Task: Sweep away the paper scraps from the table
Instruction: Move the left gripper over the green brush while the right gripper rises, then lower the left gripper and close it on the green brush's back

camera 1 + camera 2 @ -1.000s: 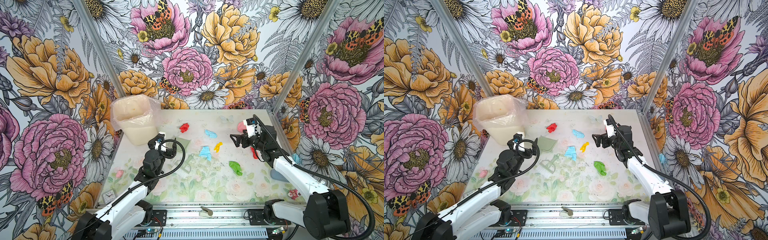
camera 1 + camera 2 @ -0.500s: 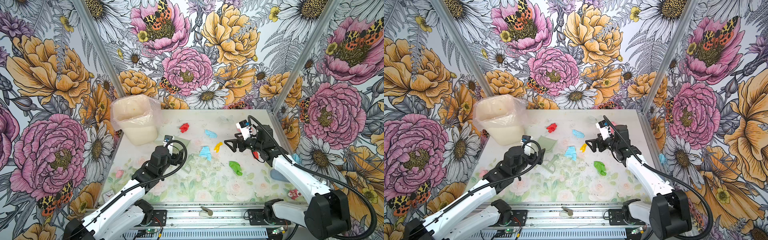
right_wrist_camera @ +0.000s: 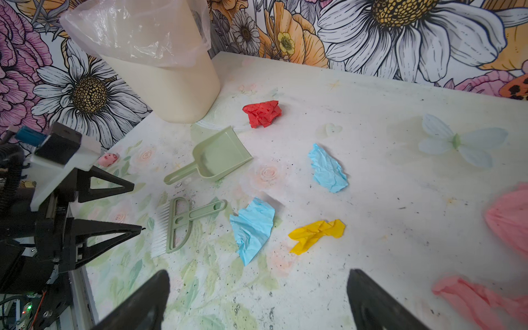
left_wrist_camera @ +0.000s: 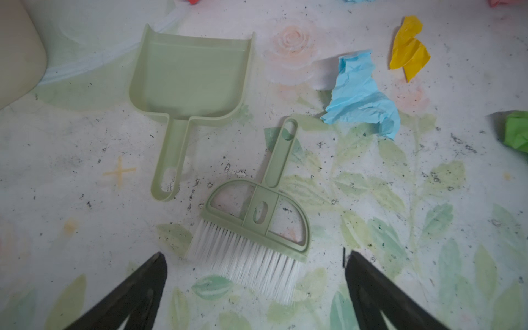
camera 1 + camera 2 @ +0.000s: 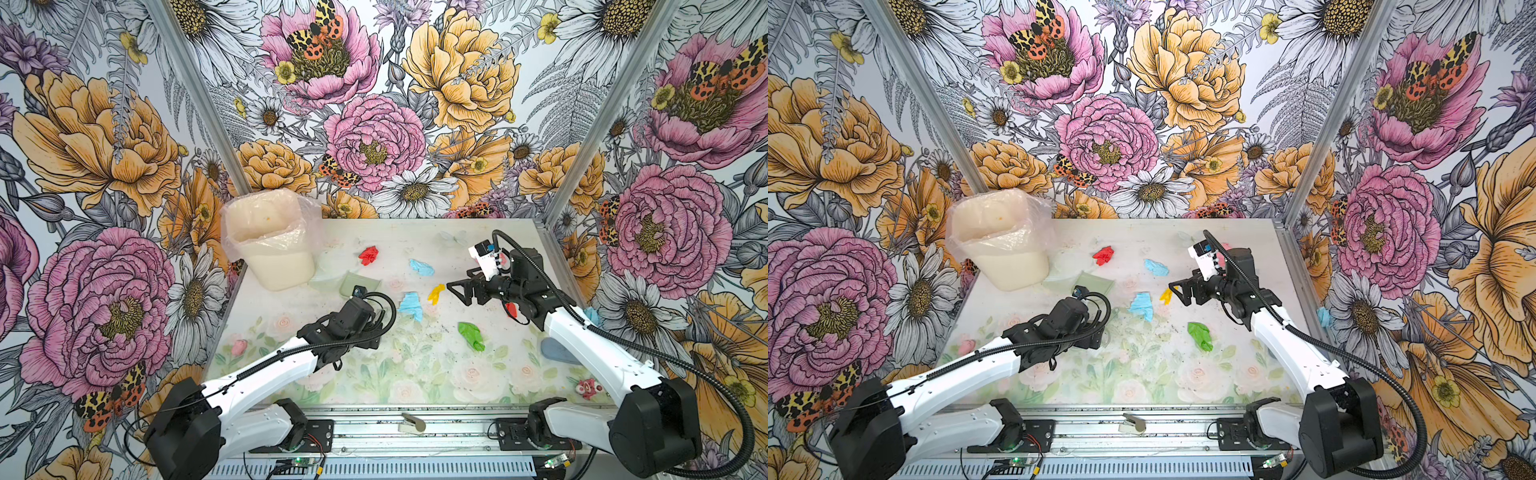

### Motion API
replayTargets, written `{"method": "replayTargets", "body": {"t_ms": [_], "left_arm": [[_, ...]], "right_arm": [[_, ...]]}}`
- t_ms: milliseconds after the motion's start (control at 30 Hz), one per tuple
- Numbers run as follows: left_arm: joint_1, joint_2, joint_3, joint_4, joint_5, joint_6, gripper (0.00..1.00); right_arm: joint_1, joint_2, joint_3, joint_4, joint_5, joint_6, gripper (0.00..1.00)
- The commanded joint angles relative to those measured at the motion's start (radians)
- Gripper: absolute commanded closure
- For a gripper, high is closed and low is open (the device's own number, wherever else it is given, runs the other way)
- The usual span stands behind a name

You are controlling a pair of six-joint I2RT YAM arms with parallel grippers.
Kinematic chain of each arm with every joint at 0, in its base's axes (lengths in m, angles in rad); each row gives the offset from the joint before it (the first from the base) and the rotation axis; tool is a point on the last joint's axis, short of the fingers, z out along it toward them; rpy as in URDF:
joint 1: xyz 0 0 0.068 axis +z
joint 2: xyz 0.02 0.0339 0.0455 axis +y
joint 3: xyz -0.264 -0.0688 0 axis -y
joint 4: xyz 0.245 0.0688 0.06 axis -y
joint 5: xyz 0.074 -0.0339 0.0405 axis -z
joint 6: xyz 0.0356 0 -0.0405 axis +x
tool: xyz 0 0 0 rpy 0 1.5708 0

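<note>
A cream waste bin lined with a clear plastic bag stands in the far left corner of the table. Near the left edge a small pink scrap lies alone. The left gripper is empty. In the left wrist view its jaws are spread wide on either side of the bristle end of a pale green brush. In the right wrist view its fingertips stand just short of the white bristles. The matching dustpan lies flat between brush and bin, its handle beside the brush handle but apart.

The paper scraps lie loose on the table. A red scrap sits just right of the bin, with a small light blue scrap further right. A large light blue scrap lies just beside the end of the brush handle, and a yellow scrap lies next to it.

The right gripper hovers just right of the yellow scrap, jaws wide apart, holding nothing. A green scrap lies nearer the front. Under the right arm shows a second red scrap, and pink scraps lie blurred beside that wrist. A pink-and-red scrap rests near the front right corner.
</note>
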Motion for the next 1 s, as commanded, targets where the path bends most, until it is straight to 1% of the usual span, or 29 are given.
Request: {"method": "replayTargets", "body": {"t_ms": [0, 167, 600, 967], "left_arm": [[-0.019, 0.067, 0.081, -0.087, -0.009, -0.022, 0.01], [-0.056, 0.141, 0.142, -0.125, -0.013, -0.009, 0.01], [-0.055, 0.186, 0.133, -0.12, 0.013, 0.023, 0.01], [-0.053, 0.277, 0.161, -0.117, 0.007, 0.057, 0.09]], "right_arm": [[0.008, 0.008, 0.014, -0.007, 0.029, -0.017, 0.02], [0.01, 0.005, 0.001, -0.007, 0.047, -0.02, 0.02], [0.021, 0.044, -0.007, -0.005, 0.093, -0.013, 0.02], [0.031, 0.064, -0.005, -0.005, 0.123, -0.015, 0.03]]}}
